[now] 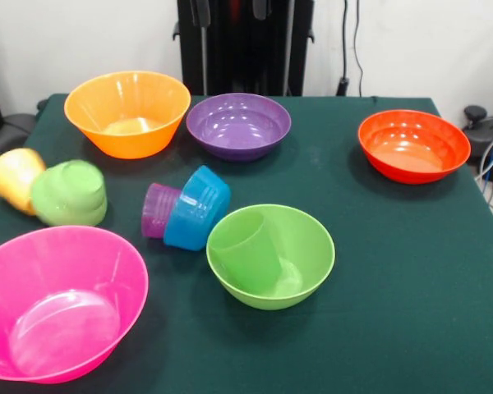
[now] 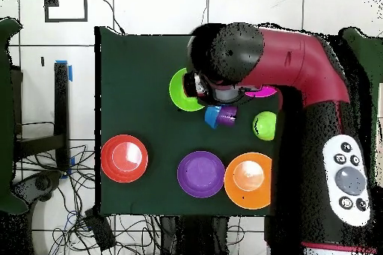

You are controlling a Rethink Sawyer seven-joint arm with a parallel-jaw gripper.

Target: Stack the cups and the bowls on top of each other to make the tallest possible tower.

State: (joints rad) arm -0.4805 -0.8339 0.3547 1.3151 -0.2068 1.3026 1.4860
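No tower stands. The lime-green bowl sits upright at the table's middle with the green cup tilted inside it. The blue bowl lies on its side against the purple cup, also on its side. The small green bowl and the yellow-orange cup lie tipped at the left edge. The gripper's fingertips show at the top edge of the front view. In the overhead view the arm reaches over the table, and its gripper end hangs above the lime-green bowl and the blue bowl.
The orange bowl and the purple bowl stand at the far side. The red-orange bowl stands at the far right, the pink bowl at the near left. The robot's pedestal is behind the table.
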